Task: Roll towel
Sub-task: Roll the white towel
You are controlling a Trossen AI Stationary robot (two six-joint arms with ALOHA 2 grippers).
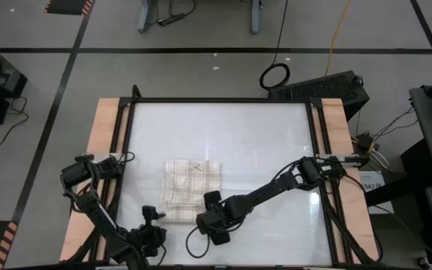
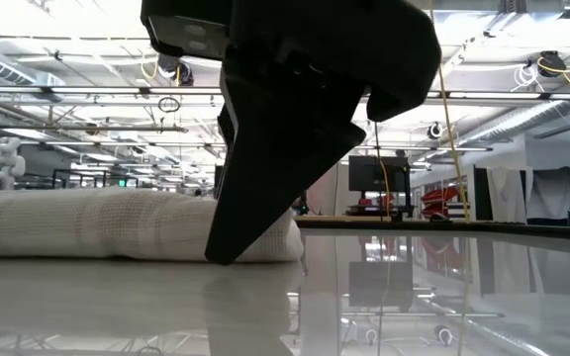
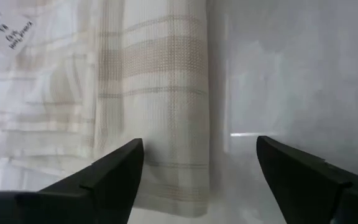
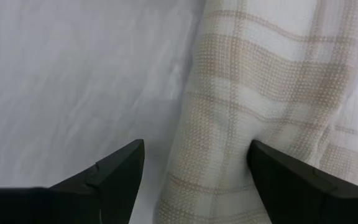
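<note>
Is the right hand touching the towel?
Touching. In the right wrist view, one finger of the right hand presses into the towel.

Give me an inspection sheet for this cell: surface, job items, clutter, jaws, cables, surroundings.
Surface: white glossy table with wooden side rails, reflective.
Job's things: the towel lies folded flat near the front centre, plaid side up, tag showing; its near edge looks partly rolled up.
Clutter: nothing seen on the table.
Grippers: left gripper has its jaws open, straddling the towel's front left corner. Right gripper has its jaws open at the towel's front right edge, one finger against the cloth.
Cables: a coiled black cable on the floor behind the table; loose leads at the right rail.
Surroundings: grey taped floor, dark equipment at both sides; no person seen.
</note>
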